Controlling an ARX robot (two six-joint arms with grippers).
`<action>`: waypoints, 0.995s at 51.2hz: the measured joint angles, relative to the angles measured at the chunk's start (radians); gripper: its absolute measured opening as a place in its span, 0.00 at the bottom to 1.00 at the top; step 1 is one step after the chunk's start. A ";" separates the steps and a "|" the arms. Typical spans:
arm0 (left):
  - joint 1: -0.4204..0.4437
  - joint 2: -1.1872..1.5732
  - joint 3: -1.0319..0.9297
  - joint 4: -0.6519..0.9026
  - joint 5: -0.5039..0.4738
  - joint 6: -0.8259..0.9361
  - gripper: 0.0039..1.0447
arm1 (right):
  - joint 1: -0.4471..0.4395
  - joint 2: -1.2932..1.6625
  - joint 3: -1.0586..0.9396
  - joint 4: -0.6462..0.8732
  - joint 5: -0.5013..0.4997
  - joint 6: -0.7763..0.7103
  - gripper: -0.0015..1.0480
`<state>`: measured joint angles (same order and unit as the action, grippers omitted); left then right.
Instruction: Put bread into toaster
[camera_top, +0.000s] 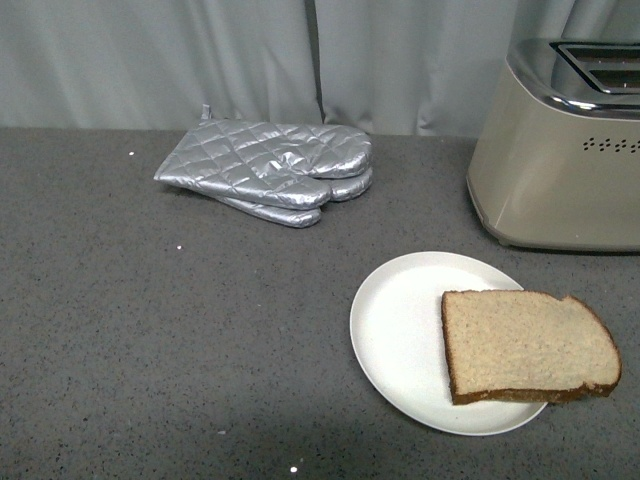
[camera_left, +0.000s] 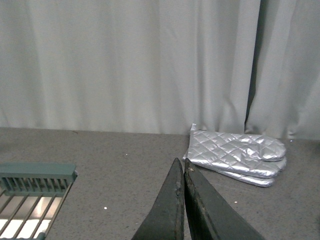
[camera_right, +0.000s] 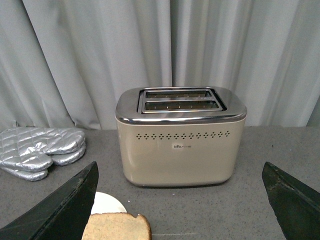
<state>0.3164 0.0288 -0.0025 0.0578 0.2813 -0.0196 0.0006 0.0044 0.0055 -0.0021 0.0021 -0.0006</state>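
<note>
1. Tabletop (camera_top: 150, 330): grey, speckled, with a pale pleated curtain (camera_top: 150, 60) along its far edge.
2. Bread (camera_top: 525, 345): one slice lying flat on a white plate (camera_top: 400, 330) near the front edge, toward the right corner. Its domed end overhangs the plate rim on the right-edge side. It is not in the toaster.
3. Toaster (camera_top: 560, 170): upright at the far right corner, close behind the plate. The right wrist view shows a chrome top, two slots facing up and a row of vent holes.
4. Silver quilted oven mitts (camera_top: 265, 165): stacked near the far edge, about mid-width, apart from toaster and plate.
5. Left end effector (camera_left: 183, 200): fingers pressed together with nothing between them, above bare tabletop and aimed toward the mitts.
6. Grey-green wire rack (camera_left: 30, 192): seen only in the left wrist view, resting on the tabletop.
7. Right end effector (camera_right: 180, 167): fingers spread wide and holding nothing, facing the toaster, with the bread and plate edge just below.
</note>
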 joint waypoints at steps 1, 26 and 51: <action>-0.047 -0.018 0.010 -0.022 -0.048 0.005 0.03 | 0.000 0.000 0.000 0.000 0.000 0.000 0.91; -0.313 -0.026 0.012 -0.058 -0.279 0.012 0.03 | 0.000 0.000 0.000 0.000 -0.003 0.000 0.91; -0.313 -0.026 0.012 -0.058 -0.280 0.012 0.80 | -0.162 0.562 0.100 0.029 0.003 0.301 0.91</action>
<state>0.0032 0.0029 0.0097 -0.0002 0.0017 -0.0074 -0.1612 0.5663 0.1059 0.0273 0.0051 0.3000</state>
